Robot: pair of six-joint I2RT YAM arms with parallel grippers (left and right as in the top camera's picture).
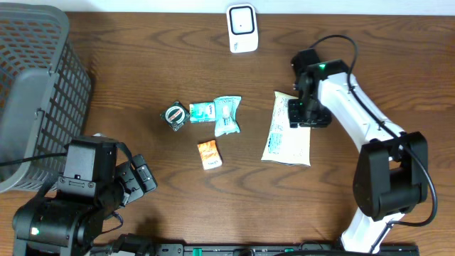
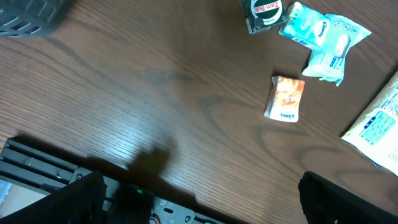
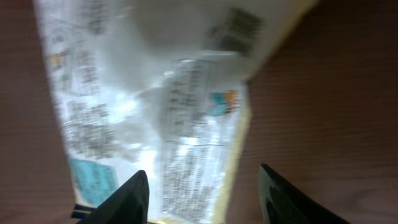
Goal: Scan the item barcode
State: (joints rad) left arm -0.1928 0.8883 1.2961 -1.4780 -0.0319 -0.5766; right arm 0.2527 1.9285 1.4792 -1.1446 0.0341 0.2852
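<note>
A flat white printed packet [image 1: 286,131] lies on the brown table right of centre; a barcode shows near its top edge in the right wrist view, and the packet [image 3: 155,118] fills most of that view. My right gripper [image 1: 302,114] hovers over the packet's upper right part. Its jaws [image 3: 204,186] stand apart with the packet's edge below them, touching neither finger. The white barcode scanner [image 1: 242,28] stands at the table's far edge. My left gripper [image 1: 138,178] is open near the front left, with bare wood and some small items in front of it in the left wrist view [image 2: 205,205].
A square Zam-Buk box [image 1: 175,114], a small green packet [image 1: 202,111], a teal tissue pack [image 1: 227,114] and an orange sachet [image 1: 209,153] lie mid-table. A grey mesh basket [image 1: 28,92] fills the left side. The box [image 2: 264,12] and sachet [image 2: 286,98] also show from the left wrist.
</note>
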